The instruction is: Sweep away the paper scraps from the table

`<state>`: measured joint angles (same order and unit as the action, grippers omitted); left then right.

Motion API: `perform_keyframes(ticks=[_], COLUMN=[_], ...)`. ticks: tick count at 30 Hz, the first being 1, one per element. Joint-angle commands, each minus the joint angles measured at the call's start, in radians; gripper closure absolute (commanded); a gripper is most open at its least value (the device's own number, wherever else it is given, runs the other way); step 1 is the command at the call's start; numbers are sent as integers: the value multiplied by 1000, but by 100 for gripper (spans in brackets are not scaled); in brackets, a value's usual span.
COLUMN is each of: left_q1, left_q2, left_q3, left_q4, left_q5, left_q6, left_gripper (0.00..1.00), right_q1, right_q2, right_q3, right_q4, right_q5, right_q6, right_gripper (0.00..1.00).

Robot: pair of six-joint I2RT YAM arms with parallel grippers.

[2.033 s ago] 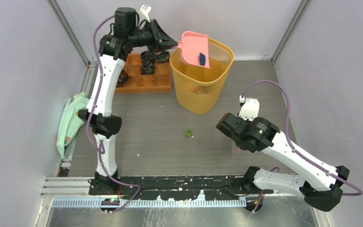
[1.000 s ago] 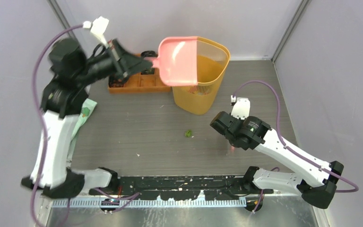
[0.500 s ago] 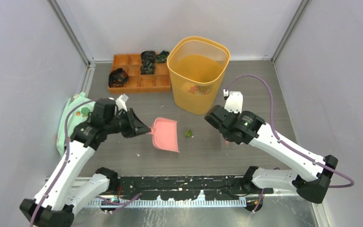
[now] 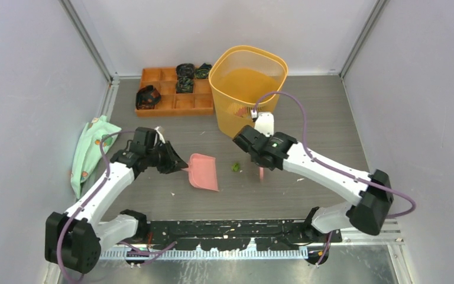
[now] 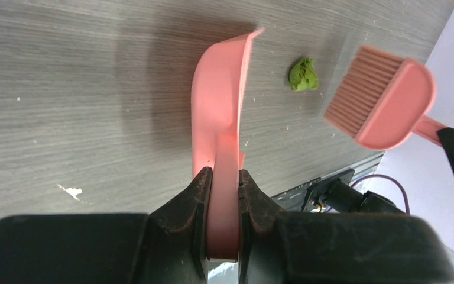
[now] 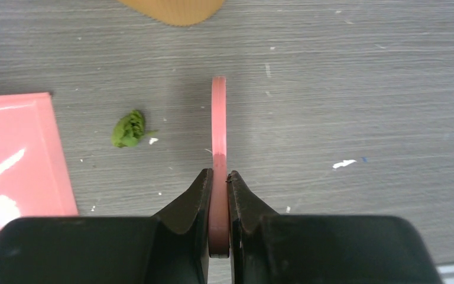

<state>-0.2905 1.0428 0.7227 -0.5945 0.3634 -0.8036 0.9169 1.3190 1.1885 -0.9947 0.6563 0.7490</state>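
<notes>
A green paper scrap lies on the dark grey table; it also shows in the left wrist view and the right wrist view. My left gripper is shut on the handle of the pink dustpan, which rests on the table just left of the scrap. My right gripper is shut on the pink brush, held just right of the scrap. Tiny white scraps lie scattered.
A yellow mesh basket stands at the back centre. An orange compartmented tray with black-and-green bands is to its left. A mint-green cloth lies at the left edge. The metal rail runs along the near edge.
My left arm brought the dustpan down from over the basket to the table beside the green scrap. My right arm moved the brush left, close to the scrap.
</notes>
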Motion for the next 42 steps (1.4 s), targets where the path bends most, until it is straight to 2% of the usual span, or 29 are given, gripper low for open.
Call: perform_keyframes(ticks=[1,7,12,16,21,23,25,30,36,38,42], left_q1=[54,94,94,94,94,94,94,94,94,93,91], left_q2=[52,173,233,289,323,329,351,450,567,578,532], left_q3=[-65,-168,-221,-266,-339,-368,-394,-447,-469,-466,-451], left_q4=[192,375,413,526,743,854,973,1348,1787,1835,1830], left_q5=[55,212,235,270,344,356,380,444,474,470,463], left_q6=[50,63,62,34,-30,-73,-128,-341,-625,-668,-700], left_gripper=[100,99,99,99,99,99,99,99,99,99,99], right_q1=[4,54,122,197,248,260,261,261,257,255,251], right_q2=[85,182,288,321,222,156,79,-79,-108,-120,-139], right_q3=[42,112,225,352,406,398,371,322,291,269,233], right_q4=[143,178,195,55,-343,-488,-564,-650,-730,-719,-708], right_q5=[-80,-110,-116,30,311,359,367,373,411,408,403], right_q6=[-20,-1,-25,-13,158,236,284,352,400,401,405], right_gripper=[99,99,99,99,99,99,99,100,99,100,100])
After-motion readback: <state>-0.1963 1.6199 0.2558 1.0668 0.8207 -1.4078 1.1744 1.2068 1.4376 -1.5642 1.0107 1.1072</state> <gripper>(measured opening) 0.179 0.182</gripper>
